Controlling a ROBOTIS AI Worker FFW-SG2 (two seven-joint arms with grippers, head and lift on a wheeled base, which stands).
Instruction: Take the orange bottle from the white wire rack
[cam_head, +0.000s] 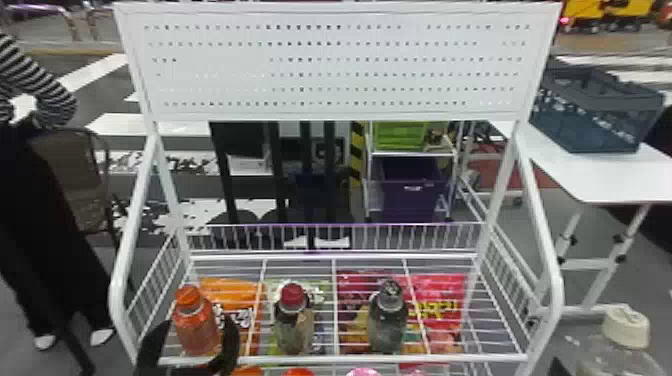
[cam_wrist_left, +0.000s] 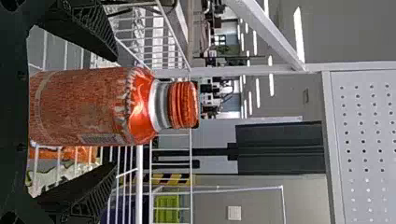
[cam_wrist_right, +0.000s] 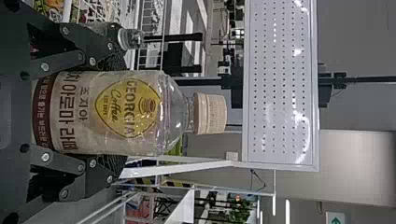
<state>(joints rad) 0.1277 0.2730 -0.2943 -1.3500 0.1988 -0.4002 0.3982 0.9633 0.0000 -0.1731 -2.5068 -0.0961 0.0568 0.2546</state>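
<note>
Between the spread fingers of the left tool (cam_head: 200, 321) stood the orange bottle (cam_head: 196, 325); the right tool (cam_head: 559, 369) was pinching a printed-label bottle (cam_wrist_right: 170, 116).

Past the right edge of the rack (cam_head: 556, 265), a white table (cam_head: 597, 177) is carrying a blue-grey crate (cam_head: 592, 127); past the left, a brown chair (cam_head: 75, 170) is standing near white floor stripes (cam_head: 117, 125). Strip lights (cam_wrist_left: 299, 32) are glowing on the ceiling (cam_wrist_left: 345, 28).
</note>
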